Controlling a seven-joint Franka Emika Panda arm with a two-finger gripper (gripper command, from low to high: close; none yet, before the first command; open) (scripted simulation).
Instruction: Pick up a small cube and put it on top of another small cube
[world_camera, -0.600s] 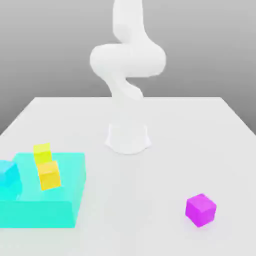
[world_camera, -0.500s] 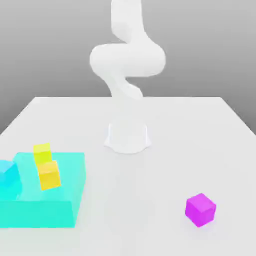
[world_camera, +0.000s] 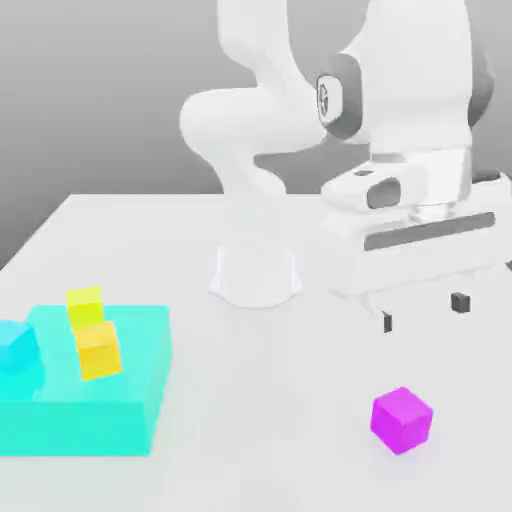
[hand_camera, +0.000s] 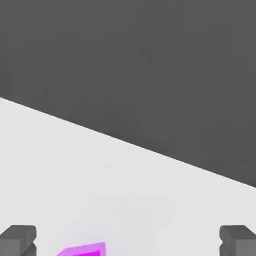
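Spread wide and empty, my gripper (world_camera: 422, 312) hung above the table (world_camera: 300, 400) in the exterior view, the magenta cube (world_camera: 401, 420) just below it. From my hand view, that cube (hand_camera: 84, 249) sat between my fingertips (hand_camera: 19, 239), untouched.

No text, label, brand, number or sign can be read on anything in either view.
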